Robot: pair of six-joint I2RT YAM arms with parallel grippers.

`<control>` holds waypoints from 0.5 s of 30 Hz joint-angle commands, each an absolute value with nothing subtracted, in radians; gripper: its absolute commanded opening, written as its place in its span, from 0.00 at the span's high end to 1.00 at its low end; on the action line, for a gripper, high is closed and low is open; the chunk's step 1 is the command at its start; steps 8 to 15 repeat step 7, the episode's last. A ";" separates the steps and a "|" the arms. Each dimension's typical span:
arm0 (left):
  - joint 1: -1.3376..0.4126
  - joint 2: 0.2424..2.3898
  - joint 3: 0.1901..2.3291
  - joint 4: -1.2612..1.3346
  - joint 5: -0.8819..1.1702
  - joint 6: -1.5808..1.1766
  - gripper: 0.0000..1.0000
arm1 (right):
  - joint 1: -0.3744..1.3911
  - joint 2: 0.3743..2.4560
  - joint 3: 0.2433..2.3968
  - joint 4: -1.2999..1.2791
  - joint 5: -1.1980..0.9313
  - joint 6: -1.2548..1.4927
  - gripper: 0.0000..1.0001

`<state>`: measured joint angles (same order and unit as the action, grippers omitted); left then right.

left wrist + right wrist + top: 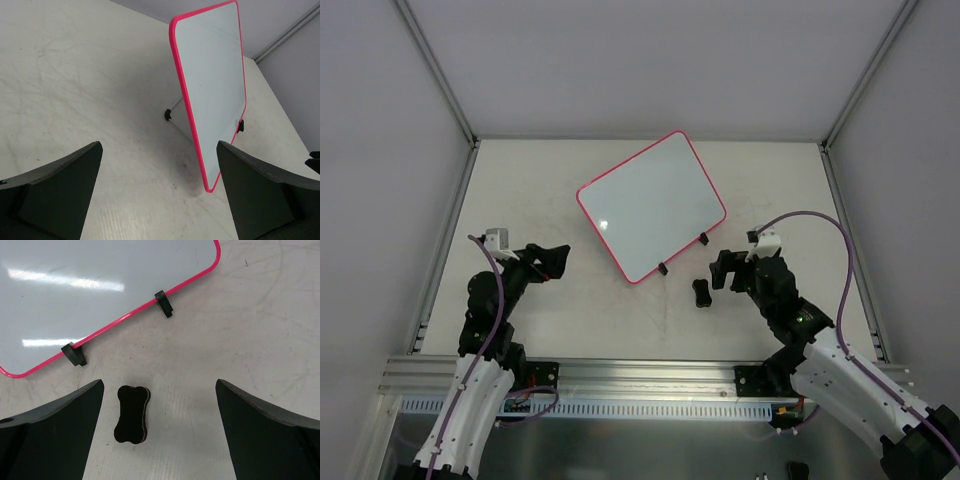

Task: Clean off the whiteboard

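Risk here is mostly about the eraser [132,414], I reckon. The right gripper [722,270] has its jaws spread wide with nothing in them. The little black bone-shaped eraser lies flat on the table [520,200] just ahead of it, closer to one finger than the other rather than centred. Come down like that and a finger could land on top of it or knock it away instead of straddling it.

The whiteboard [652,207] lies just beyond the eraser from that gripper, with its two black clips [162,303] on the edge nearest the fingers. The left gripper [552,262] is wide and empty too, with the board ahead of it and off to its right, not touching.

Nothing pins the board, so a firm wipe could shove it across the table or rock it on those clips. Can't spot any writing on it from these views, so it's hard to say where to wipe.
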<state>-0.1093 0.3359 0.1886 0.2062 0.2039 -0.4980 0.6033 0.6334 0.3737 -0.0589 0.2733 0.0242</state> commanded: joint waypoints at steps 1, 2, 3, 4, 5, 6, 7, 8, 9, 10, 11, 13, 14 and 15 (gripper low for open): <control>-0.101 0.305 0.184 0.216 0.178 -0.463 0.01 | 0.598 0.630 0.371 -0.008 0.316 0.009 0.01; -0.101 0.305 0.186 0.216 0.176 -0.465 0.01 | 0.598 0.627 0.370 -0.006 0.318 0.009 0.01; -0.101 0.305 0.186 0.215 0.175 -0.465 0.01 | 0.600 0.624 0.368 -0.006 0.319 0.009 0.01; -0.101 0.305 0.187 0.215 0.175 -0.465 0.01 | 0.598 0.612 0.364 -0.006 0.321 0.009 0.01; -0.101 0.305 0.187 0.215 0.175 -0.465 0.01 | 0.600 0.608 0.362 -0.006 0.322 0.008 0.01; -0.101 0.308 0.187 0.212 0.175 -0.465 0.01 | 0.598 0.601 0.361 -0.006 0.327 0.008 0.01; -0.101 0.308 0.189 0.210 0.172 -0.465 0.01 | 0.598 0.595 0.357 -0.008 0.330 0.009 0.01; -0.101 0.308 0.189 0.210 0.172 -0.465 0.01 | 0.598 0.595 0.357 -0.008 0.330 0.009 0.01; -0.101 0.308 0.189 0.210 0.172 -0.465 0.01 | 0.598 0.595 0.357 -0.008 0.330 0.009 0.01; -0.101 0.308 0.189 0.210 0.172 -0.465 0.01 | 0.598 0.595 0.357 -0.008 0.330 0.009 0.01; -0.101 0.308 0.189 0.210 0.172 -0.465 0.01 | 0.598 0.595 0.357 -0.008 0.330 0.009 0.01; -0.101 0.308 0.189 0.210 0.172 -0.465 0.01 | 0.598 0.595 0.357 -0.008 0.330 0.009 0.01; -0.101 0.308 0.189 0.210 0.172 -0.465 0.01 | 0.598 0.595 0.357 -0.008 0.330 0.009 0.01; -0.101 0.308 0.189 0.210 0.172 -0.465 0.01 | 0.598 0.595 0.357 -0.008 0.330 0.009 0.01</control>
